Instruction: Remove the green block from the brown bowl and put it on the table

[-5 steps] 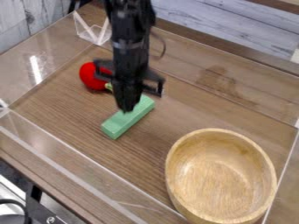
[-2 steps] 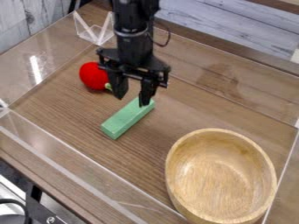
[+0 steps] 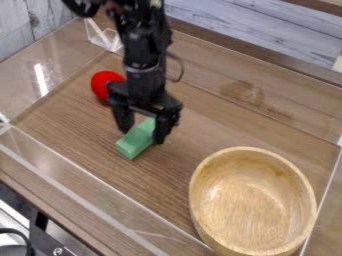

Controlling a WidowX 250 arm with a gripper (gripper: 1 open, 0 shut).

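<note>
Green block on the table, and me open above it.
Taking the view as a clock face, the brown wood-grain table (image 3: 251, 108) spreads beneath everything, and the brown bowl (image 3: 251, 200), round and pale, sits on it near five o'clock. I reach down from between eleven and twelve, my gripper (image 3: 144, 129) just left of centre with its dark fingers spread wide apart and nothing clamped between them; whether either one touches the block I cannot tell. The green block (image 3: 134, 145) lies flat on the table toward eight o'clock, outside the bowl, slanting from seven to one, its upper part partly hidden by me. The red round toy (image 3: 104, 85) sits between ten and eleven, beside my arm.
</note>
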